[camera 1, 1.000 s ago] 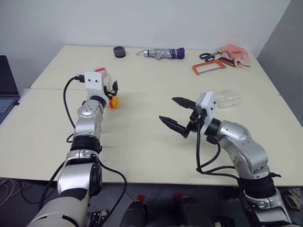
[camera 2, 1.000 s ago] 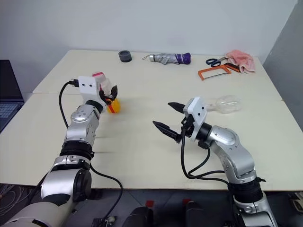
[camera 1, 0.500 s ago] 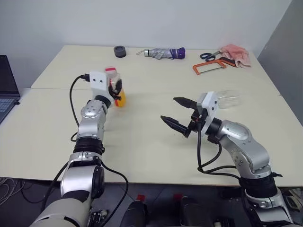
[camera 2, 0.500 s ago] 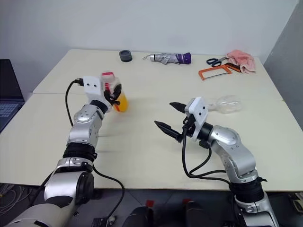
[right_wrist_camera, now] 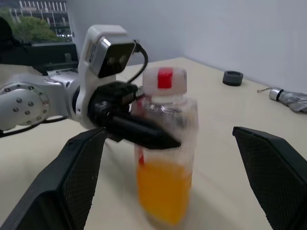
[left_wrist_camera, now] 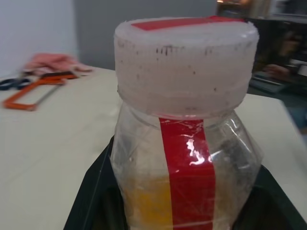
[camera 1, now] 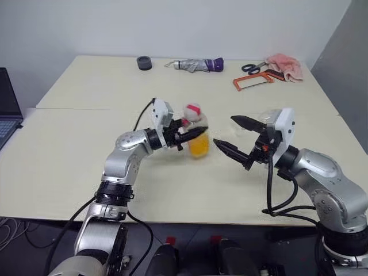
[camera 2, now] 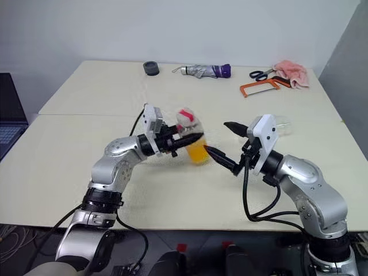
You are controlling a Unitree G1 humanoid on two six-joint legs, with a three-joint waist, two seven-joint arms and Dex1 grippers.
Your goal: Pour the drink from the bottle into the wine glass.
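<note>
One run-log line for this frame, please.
left gripper: jaws shut on bottle, capped, upright | right gripper: jaws open, facing bottle | wine glass: lying behind right gripper | pour: not begun

One bottle (camera 1: 198, 133), one wine glass (camera 2: 281, 123), one umbrella (camera 1: 198, 64), one hacksaw (camera 1: 253, 83), one scissors (camera 1: 251, 68), one cloth (camera 1: 286, 64), one tape roll (camera 1: 145, 62), two claws.

The left arm is reaching across toward the middle, and the left gripper (camera 2: 185, 140) is pointing level to the right with its fingers clamped on the bottle (camera 2: 194, 140). The right gripper (camera 2: 225, 142) is pointing toward the left one, with its jaws standing wide apart.
</note>
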